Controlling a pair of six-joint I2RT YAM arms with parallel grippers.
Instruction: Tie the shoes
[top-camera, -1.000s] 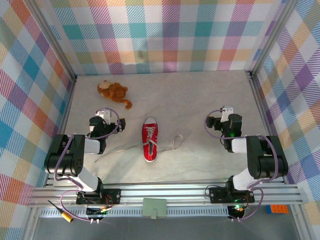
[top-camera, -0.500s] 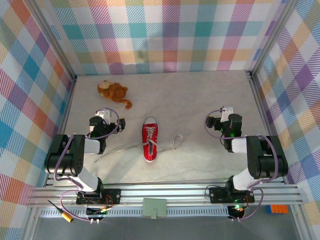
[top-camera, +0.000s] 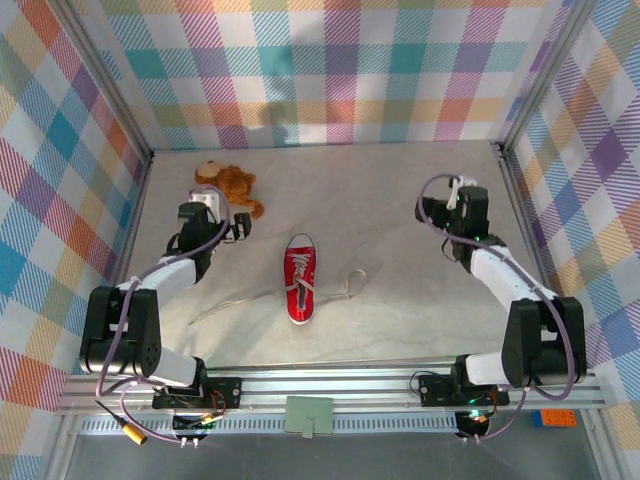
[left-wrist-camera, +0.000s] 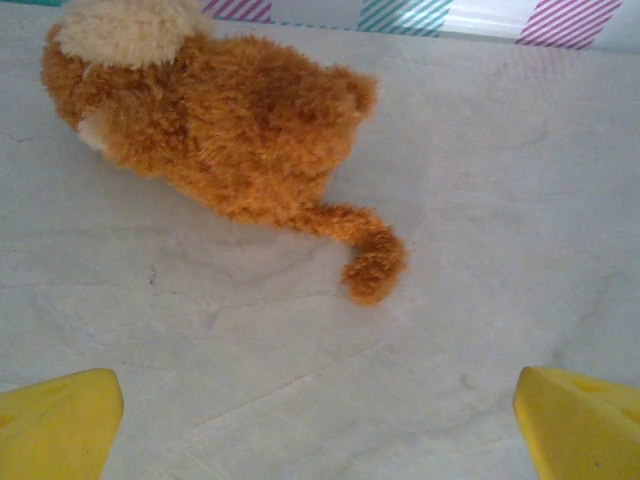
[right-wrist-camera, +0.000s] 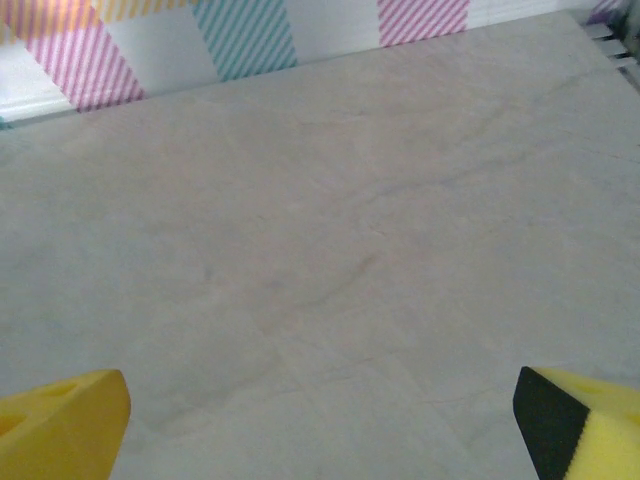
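Approach step, nothing grasped yet. The red sneaker (top-camera: 301, 279) lies mid-table between the arms, its white laces (top-camera: 240, 300) loose and trailing out to both sides. Left gripper (left-wrist-camera: 320, 425) has its jaws wide apart and empty, near the plush toy (left-wrist-camera: 230, 130), well apart from the shoe. Right gripper (right-wrist-camera: 320, 425) is also spread wide and empty over bare table (right-wrist-camera: 330, 250). Probably no knot yet; the laces are too thin to tell. Next, each arm needs to swing inward to a lace end.

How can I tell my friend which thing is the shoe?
Find the pale grey table boxed in by checked walls. Near its middle lies the shoe. It is smooth and red with white trim, unlike the fuzzy brown plush toy by the far left corner.
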